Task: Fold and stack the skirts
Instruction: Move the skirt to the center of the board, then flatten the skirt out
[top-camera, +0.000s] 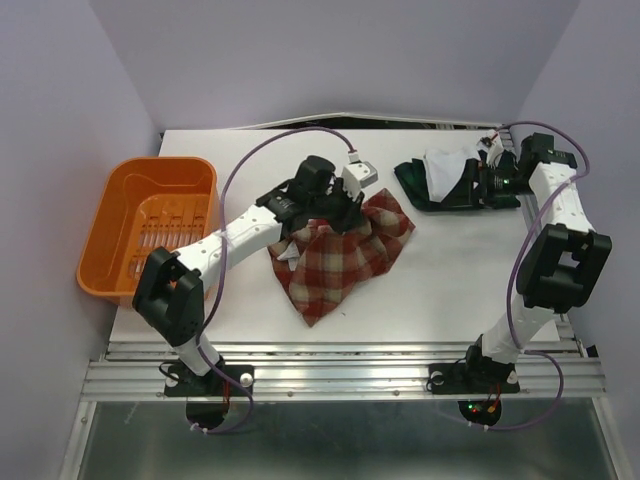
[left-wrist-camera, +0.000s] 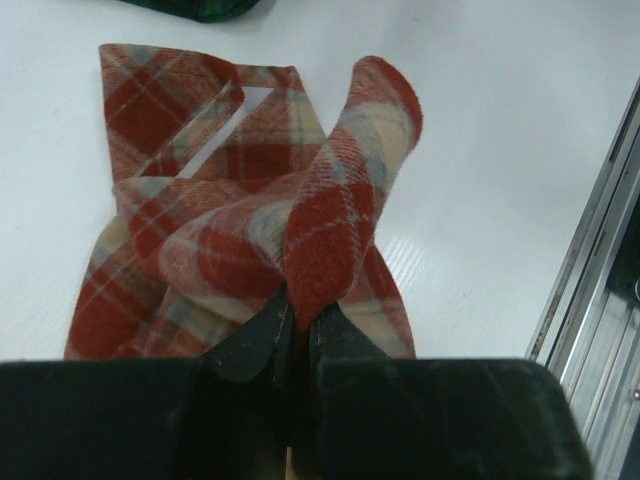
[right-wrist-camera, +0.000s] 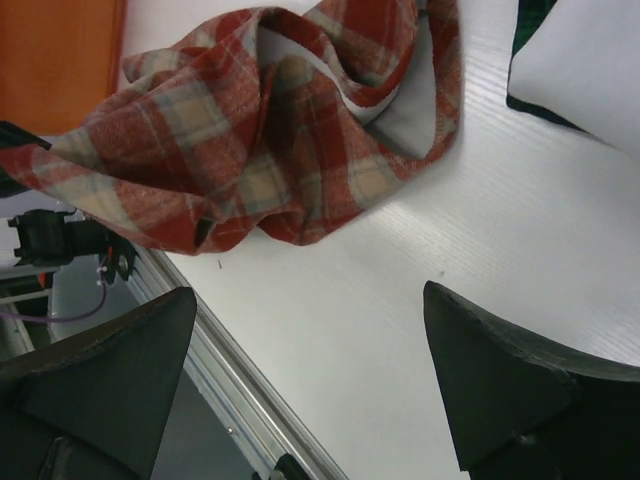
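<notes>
left wrist view, left gripper (left-wrist-camera: 300, 310) pinching red plaid skirt (left-wrist-camera: 250, 230) fold, right gripper (right-wrist-camera: 310, 292) spread wide by table (right-wrist-camera: 480, 230) edge

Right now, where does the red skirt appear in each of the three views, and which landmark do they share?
Top external: the red skirt lies crumpled in the middle of the picture.
Left wrist: it fills the centre and left, pinched by the left gripper at the bottom.
Right wrist: it runs from upper left to top centre.
Shared landmark: the green skirt, upper right, top edge, top right corner.
</notes>
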